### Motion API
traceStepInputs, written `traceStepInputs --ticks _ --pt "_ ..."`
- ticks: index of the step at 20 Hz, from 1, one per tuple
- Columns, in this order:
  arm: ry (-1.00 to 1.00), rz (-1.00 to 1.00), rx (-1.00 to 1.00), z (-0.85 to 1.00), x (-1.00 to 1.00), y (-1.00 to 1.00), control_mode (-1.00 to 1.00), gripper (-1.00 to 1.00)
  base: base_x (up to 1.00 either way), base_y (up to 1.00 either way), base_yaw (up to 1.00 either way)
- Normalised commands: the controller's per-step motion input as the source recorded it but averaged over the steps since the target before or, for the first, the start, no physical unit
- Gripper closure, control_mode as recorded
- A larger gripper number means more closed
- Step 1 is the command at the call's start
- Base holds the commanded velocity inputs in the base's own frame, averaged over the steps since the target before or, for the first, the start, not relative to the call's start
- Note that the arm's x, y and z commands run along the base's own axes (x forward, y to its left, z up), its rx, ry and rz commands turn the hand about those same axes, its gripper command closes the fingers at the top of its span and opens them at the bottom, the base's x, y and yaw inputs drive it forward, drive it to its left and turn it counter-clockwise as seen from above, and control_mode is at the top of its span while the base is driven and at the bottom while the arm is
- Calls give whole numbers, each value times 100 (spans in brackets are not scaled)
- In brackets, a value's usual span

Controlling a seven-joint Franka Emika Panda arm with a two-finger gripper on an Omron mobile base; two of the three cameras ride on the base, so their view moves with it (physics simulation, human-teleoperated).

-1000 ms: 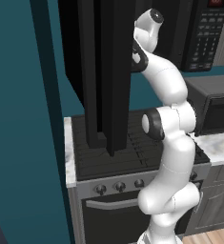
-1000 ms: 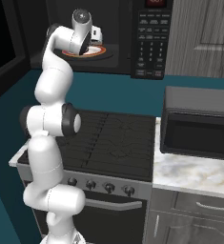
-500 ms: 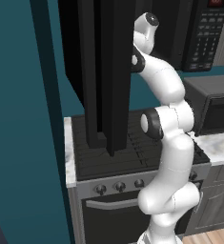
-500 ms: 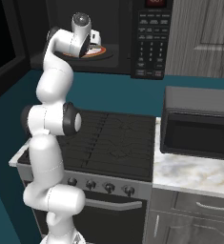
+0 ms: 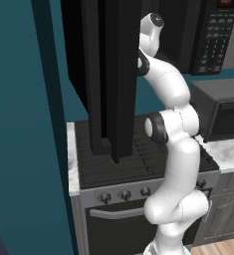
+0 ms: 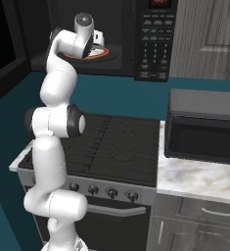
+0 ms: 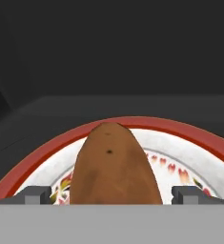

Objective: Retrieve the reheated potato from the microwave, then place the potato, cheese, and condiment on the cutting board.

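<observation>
The potato (image 7: 112,164) lies lengthwise, pointing straight away from the gripper (image 7: 113,194), whose open fingers (image 7: 36,194) flank it untouching; the plate (image 7: 199,164) rim curves just beyond.

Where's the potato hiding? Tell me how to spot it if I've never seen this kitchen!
Look up above the stove at the big black microwave with its door swung open. Inside sits a round plate with a red rim and little patterns. The potato is the smooth brown oval lump lying on that plate, between the two dark fingertips of the gripper; it is the only food there.
</observation>
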Motion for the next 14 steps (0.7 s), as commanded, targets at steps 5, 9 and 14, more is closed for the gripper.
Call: traceStepInputs --ticks 5,9,14 --pt "8 0 0 -7 10 1 -100 -100 0 0 0" --pt "18 0 0 -18 1 2 -100 -100 0 0 0" --pt "12 0 0 -16 5 4 -100 -100 0 0 0"
